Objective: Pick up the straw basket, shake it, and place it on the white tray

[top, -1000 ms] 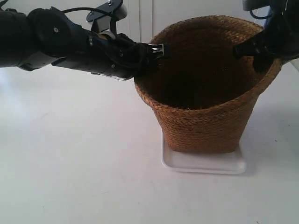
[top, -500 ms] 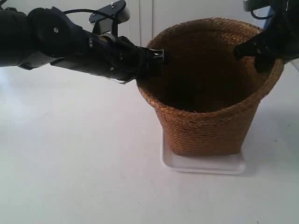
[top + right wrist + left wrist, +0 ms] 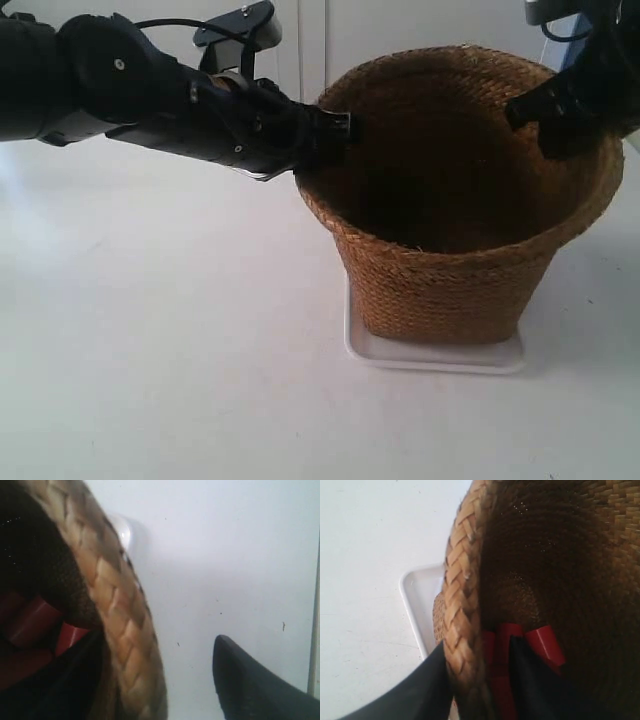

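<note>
Left gripper (image 3: 477,652): opening across the rim of the basket (image 3: 450,270), one finger outside the weave, the other inside. Right gripper (image 3: 155,655): released, inner finger down inside the opposite rim, outer finger well apart from the weave, with bare table (image 3: 150,350) showing between.

Basket upright on the tray (image 3: 440,357), base inside the low lip along the two tray edges seen in the exterior view. Far side hidden, so full seating not confirmed. Judged nearly complete, with only letting go and withdrawal left.

Risks from here:
- (a) Dragging the tall basket sideways by backing the left gripper away before fully parting its fingers, enough to slide it on the glossy tray or tip it over the lip.
- (b) Snagging the coarse braid on a black fingertip (image 3: 546,647) while lifting either inner finger out, tugging the rim upward.
- (c) Rocking, from a base possibly perched on the lip at the hidden side.

Advisable: open fully, rise straight up clear of the rim, then retreat.
</note>
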Robot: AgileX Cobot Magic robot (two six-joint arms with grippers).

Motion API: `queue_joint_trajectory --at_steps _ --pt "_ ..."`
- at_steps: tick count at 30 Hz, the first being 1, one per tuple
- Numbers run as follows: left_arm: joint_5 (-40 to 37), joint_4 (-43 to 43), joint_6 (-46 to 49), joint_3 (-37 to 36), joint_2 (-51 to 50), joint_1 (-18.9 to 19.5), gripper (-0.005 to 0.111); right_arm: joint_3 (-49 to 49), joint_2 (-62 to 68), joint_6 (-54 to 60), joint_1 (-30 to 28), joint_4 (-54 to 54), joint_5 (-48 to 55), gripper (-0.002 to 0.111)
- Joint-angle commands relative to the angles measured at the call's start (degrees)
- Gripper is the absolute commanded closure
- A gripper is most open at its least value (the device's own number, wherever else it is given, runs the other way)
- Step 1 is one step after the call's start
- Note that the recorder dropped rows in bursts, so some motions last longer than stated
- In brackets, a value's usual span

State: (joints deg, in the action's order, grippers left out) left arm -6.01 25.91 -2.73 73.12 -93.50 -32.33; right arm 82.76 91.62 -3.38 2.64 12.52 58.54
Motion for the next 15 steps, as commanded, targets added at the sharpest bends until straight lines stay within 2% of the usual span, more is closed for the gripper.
queue_joint_trajectory --at_steps 1,5,15 --pt "0.44 -0.01 0.22 0.30 0.80 -0.34 0.049 -0.14 -0.06 -0.47 -0.36 0.41 -0.36 0.043" --pt "1.19 -1.52 1.23 0.30 0.90 -0.34 0.039 -0.14 -0.06 -0.63 -0.36 0.41 -0.62 0.042" --pt "1.72 -2.18 2.73 0.30 1.15 -0.34 0.038 -0.01 -1.90 -1.10 -0.36 0.76 -2.51 0.042"
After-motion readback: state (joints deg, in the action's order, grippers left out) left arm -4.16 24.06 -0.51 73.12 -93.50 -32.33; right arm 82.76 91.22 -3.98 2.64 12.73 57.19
